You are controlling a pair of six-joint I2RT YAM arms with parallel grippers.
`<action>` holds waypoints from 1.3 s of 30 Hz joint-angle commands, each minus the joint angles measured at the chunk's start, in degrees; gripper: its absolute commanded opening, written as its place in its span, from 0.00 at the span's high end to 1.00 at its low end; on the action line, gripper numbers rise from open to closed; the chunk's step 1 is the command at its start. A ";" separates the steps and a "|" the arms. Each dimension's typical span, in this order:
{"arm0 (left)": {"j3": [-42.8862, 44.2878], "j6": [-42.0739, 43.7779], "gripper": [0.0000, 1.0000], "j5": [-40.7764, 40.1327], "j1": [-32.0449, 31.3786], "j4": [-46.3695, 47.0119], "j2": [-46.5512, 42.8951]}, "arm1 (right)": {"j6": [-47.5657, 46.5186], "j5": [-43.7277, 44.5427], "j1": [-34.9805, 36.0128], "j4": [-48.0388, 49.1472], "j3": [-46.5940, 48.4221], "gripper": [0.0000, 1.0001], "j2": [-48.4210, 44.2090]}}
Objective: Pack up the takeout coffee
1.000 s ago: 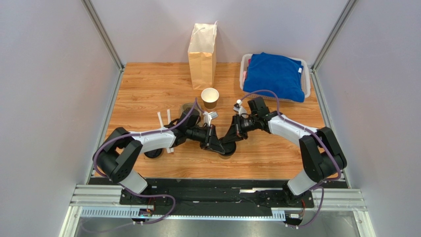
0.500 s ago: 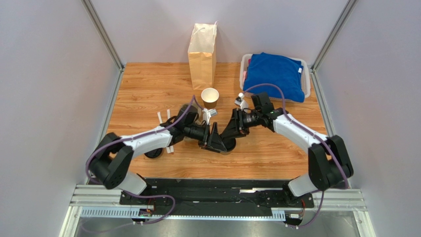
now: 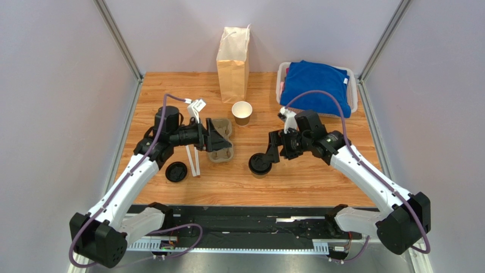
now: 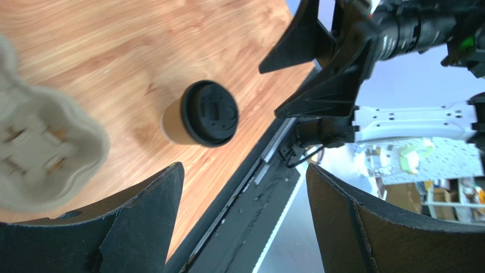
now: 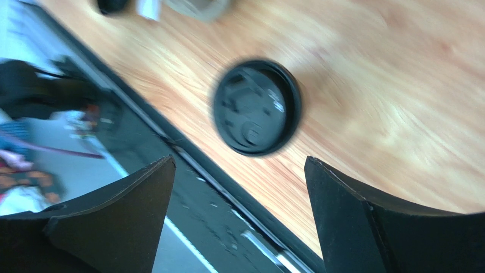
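Subject: takeout coffee, brown paper cup w/ black lid fitted.
Location: stood upright on table, centre, towards the near edge. Nothing is touching it.
R gripper: jaws spread wide, nothing held. Positioned just above cup, on its far-right side. In the wrist view the lid is seen between the fingers but well beyond them.
L gripper: jaws spread wide, nothing held. Held over pulp cup carrier, well apart from the coffee.
Other items: open cup w/o lid, behind centre. Spare lid at near left. Paper bag upright at back. Bin w/ blue cloth at back right.
Stage (judged): lid appears seated, packing not yet begun. A regrasp is req'd next.
Risk 1: cup could be tipped if a finger is brought in too low or off-centre. Light cup, unsupported.
Risk 2: lid could be popped or the wall crushed if squeezed hard near the rim. Seal can't be confirmed from these views.
Risk 3: wrong item could be taken, as the open cup and spare lid look like the coffee's own.
Risk 4: bag could be knocked over on approach, being tall, narrow and unbraced. Whether its mouth is open can't be told.
Risk 5: arm-to-arm contact is possible if both converge on the cup.
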 commanded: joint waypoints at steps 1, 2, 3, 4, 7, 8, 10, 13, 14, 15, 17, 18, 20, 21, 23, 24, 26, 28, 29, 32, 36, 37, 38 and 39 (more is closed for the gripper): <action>-2.15 4.22 0.12 -3.24 2.99 -7.02 -3.47 | -4.28 12.17 5.35 -2.04 -2.86 0.10 0.45; -2.51 3.87 0.12 -3.15 3.96 -7.02 -3.39 | -4.36 12.80 6.41 -1.78 -3.22 0.10 0.80; -3.12 3.51 0.12 -3.07 4.40 -7.02 -3.39 | -4.71 13.24 8.24 -1.25 -3.65 0.10 1.59; -3.47 2.99 0.12 -2.89 4.75 -6.59 -3.39 | -4.80 14.37 9.31 -1.07 -3.92 0.10 1.86; -4.18 2.63 0.12 -3.06 5.64 -5.80 -3.65 | -5.15 16.83 12.39 -0.28 -4.19 0.09 3.17; -4.27 2.54 0.12 -3.24 5.81 -5.62 -3.47 | -4.98 17.54 13.00 -0.19 -4.19 0.09 3.62; -4.44 2.28 0.12 -3.07 6.07 -5.10 -3.39 | -3.84 18.77 14.23 -0.19 -3.57 0.09 5.80; -4.71 1.49 0.12 -2.80 6.34 -4.04 -2.86 | -2.09 19.22 15.29 -0.28 -2.26 0.09 9.05; -4.79 1.32 0.12 -2.80 6.43 -3.69 -2.60 | -1.64 18.78 15.38 -0.28 -1.56 0.09 10.03; -4.88 1.05 0.12 -2.71 6.43 -3.42 -2.51 | -1.29 18.34 15.38 -0.54 -0.94 0.08 10.99; -4.97 0.96 0.12 -2.71 6.69 -2.72 -2.51 | -0.33 17.38 15.38 -1.59 1.26 0.08 13.97; -5.06 0.96 0.12 -2.63 6.78 -2.72 -2.42 | -0.06 17.29 15.38 -1.95 1.87 0.08 14.77; -5.58 0.79 0.12 -2.10 7.22 -1.93 -2.77 | 0.64 17.72 15.47 -2.48 3.63 0.08 16.88; -5.85 0.70 0.12 -1.92 7.39 -1.58 -2.94 | 0.91 17.99 15.38 -2.57 4.07 0.08 17.41; -6.37 0.61 0.12 -1.49 8.01 -1.40 -3.12 | 1.61 18.86 15.29 -2.30 5.39 0.08 18.12; -6.64 0.61 0.12 -1.22 8.18 -1.23 -3.21 | 1.87 19.21 15.29 -2.13 5.83 0.09 18.56; -7.08 0.70 0.12 -0.96 8.89 -1.22 -3.39 | 2.49 20.53 15.38 -1.25 6.62 0.09 19.09; -7.25 0.87 0.12 -0.52 9.50 -0.96 -3.39 | 3.28 22.46 15.03 -0.64 7.15 0.10 20.40; -7.26 0.96 0.12 -0.34 9.77 -0.96 -3.30 | 3.63 22.91 14.51 -0.29 7.41 0.11 20.93; -7.26 1.31 0.12 -0.17 10.73 -0.79 -3.30 | 4.86 23.96 13.45 0.42 9.08 0.11 23.48; -6.82 3.50 0.12 -2.26 11.52 -1.92 -3.04 | 5.48 25.97 12.13 1.47 11.45 0.12 26.03; -6.47 4.38 0.14 -3.49 11.61 -2.71 -2.60 | 5.65 26.94 11.95 1.74 12.16 0.12 26.55; -5.33 5.52 0.14 -6.55 11.70 -3.67 -2.16 | 5.66 27.30 11.78 2.44 12.60 0.12 26.91; -4.80 7.62 0.15 -7.80 11.79 -5.60 -1.46 | 5.66 27.57 11.17 2.79 12.95 0.12 27.17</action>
